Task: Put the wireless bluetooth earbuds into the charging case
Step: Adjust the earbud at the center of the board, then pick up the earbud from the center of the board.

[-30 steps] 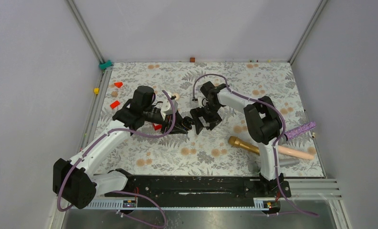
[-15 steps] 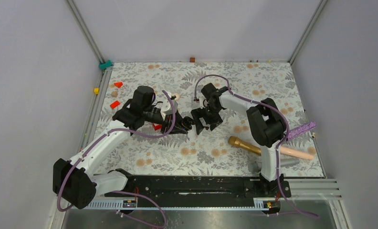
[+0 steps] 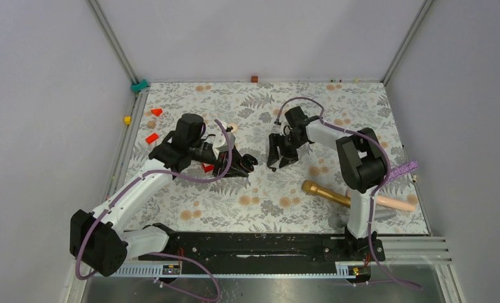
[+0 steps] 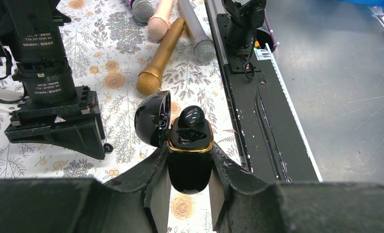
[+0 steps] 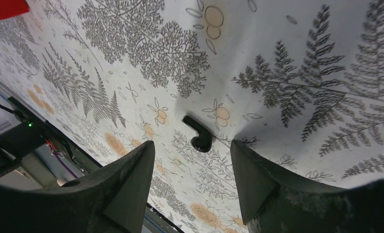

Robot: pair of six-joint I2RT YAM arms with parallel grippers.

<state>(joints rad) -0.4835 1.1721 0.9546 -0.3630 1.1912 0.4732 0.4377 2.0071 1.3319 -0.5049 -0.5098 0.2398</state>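
Observation:
My left gripper (image 4: pixel 189 171) is shut on the black charging case (image 4: pixel 190 162), which has a gold rim. Its lid (image 4: pixel 152 119) hangs open to the back. One black earbud (image 4: pixel 191 116) sits in the case. In the top view the left gripper (image 3: pixel 238 165) holds the case (image 3: pixel 247 161) at mid-table. My right gripper (image 3: pixel 278 159) is open, pointing down at the cloth to the right of the case. In the right wrist view a second black earbud (image 5: pixel 198 133) lies on the floral cloth just ahead of the open right gripper (image 5: pixel 192 145). It also shows in the left wrist view (image 4: pixel 107 148).
Several microphones lie at the right front: gold (image 3: pixel 323 191), pink (image 3: pixel 392 202), purple glitter (image 3: pixel 396 172). Orange-red triangular bits (image 3: pixel 151 137) lie behind the left arm. A small pale thing (image 3: pixel 233 127) lies beyond the left wrist. The black base rail (image 3: pixel 254 246) runs along the near edge.
My right gripper has drawn away from the case, moving right and slightly back. The left gripper and the case have stayed put.

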